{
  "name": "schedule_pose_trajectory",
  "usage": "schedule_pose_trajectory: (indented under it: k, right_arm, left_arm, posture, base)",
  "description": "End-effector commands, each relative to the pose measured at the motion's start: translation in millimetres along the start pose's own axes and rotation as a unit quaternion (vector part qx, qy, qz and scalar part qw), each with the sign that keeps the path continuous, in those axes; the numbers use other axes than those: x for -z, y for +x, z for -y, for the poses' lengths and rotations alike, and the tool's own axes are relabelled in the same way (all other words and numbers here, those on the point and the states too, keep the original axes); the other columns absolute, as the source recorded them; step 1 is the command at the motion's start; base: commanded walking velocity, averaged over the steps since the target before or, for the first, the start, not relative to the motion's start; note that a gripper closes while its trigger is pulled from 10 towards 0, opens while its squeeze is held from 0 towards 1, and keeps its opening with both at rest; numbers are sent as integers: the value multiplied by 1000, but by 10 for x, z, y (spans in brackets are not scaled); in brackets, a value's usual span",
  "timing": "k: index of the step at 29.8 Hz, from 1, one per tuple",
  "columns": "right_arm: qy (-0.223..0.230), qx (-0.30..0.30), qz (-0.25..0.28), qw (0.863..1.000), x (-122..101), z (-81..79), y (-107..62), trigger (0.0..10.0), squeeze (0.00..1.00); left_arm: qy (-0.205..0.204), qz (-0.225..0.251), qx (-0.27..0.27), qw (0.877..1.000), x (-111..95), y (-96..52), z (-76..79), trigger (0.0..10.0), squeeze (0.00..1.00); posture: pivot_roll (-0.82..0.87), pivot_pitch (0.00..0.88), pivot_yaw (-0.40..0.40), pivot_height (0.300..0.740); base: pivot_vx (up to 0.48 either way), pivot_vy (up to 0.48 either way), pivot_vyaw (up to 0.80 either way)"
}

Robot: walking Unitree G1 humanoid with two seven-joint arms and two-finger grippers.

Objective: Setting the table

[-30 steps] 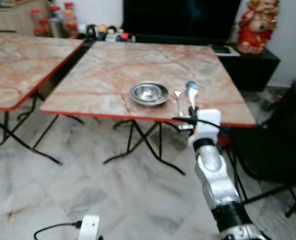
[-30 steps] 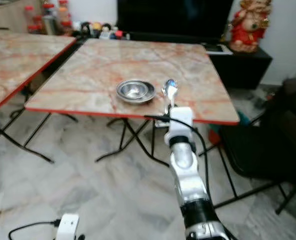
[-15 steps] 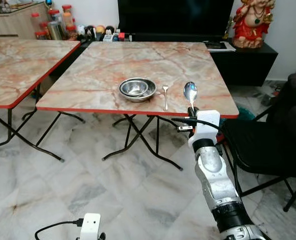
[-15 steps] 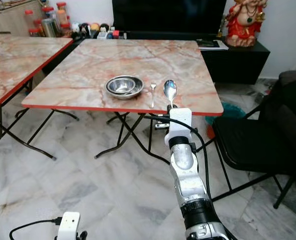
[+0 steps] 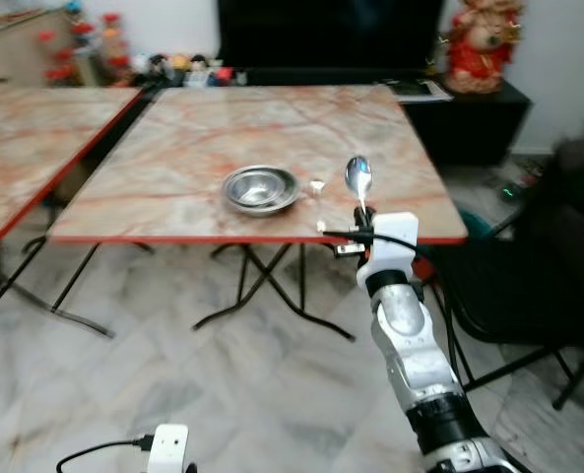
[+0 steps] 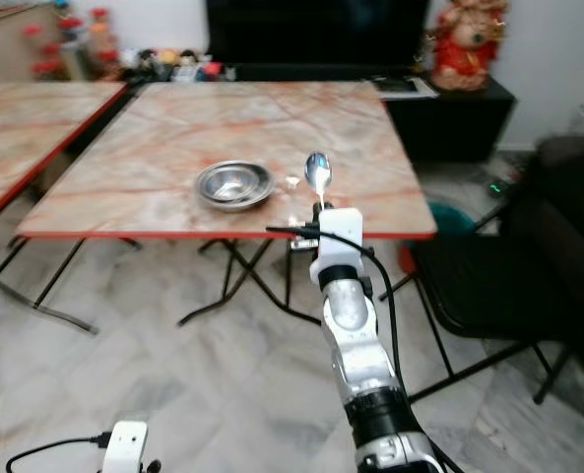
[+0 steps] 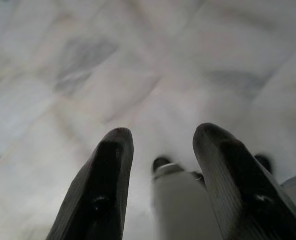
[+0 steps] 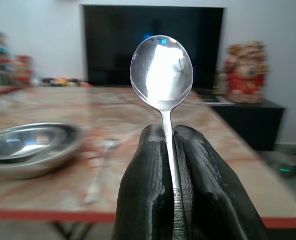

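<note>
The square marble-patterned folding table with a red edge (image 5: 223,138) takes up the middle of the room, w/ a second table of the same make (image 5: 26,148) off to the robot's left and a black chair (image 6: 488,286) to its right. Near the table's front edge sits a round stainless-steel bowl (image 5: 260,187), and just beside it on the right lies a small silver fork (image 8: 100,167), blurred in the head views. The right gripper (image 8: 173,145) is raised in front of the table edge, fingers clenched on the handle of a shiny metal spoon (image 8: 161,67) held upright, bowl end up. Step in hand, as I judge it: carrying the spoon in to place it (robot seems short of the table yet). Next move prob. needs a closer approach, then lowering the spoon flat to the right of the fork w/o knocking it. The left gripper (image 7: 162,150) hangs over the pale marble floor (image 7: 113,60), fingers apart, nothing gripped. Hard to tell: the spoon's lower handle, hidden between the fingers; the fork's tines; the clutter at the back is a blur.
</note>
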State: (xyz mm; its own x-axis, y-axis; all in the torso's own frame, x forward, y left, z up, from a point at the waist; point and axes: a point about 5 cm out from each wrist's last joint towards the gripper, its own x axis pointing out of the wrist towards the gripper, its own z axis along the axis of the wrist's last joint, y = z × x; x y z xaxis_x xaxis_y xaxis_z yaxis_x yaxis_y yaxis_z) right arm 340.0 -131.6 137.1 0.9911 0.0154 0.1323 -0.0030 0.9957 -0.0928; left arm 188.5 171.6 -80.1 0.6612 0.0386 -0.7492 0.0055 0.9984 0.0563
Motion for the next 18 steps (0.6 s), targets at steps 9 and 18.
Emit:
schedule_pose_trajectory:
  k: [9,18]
  right_arm:
    - [16,-29,12,999,-66,-212,10,10000,0]
    - [19,-29,16,999,-83,-214,21,10000,0]
  left_arm:
    - [1,-19,-7,1000,104,-27,-64,10000,0]
    - [1,-18,-8,1000,98,-25,-75,10000,0]
  posture:
    - [-43,0,-14,701]
    - [-42,0,-15,701]
  base:
    - [320,0,0]
    - [323,0,0]
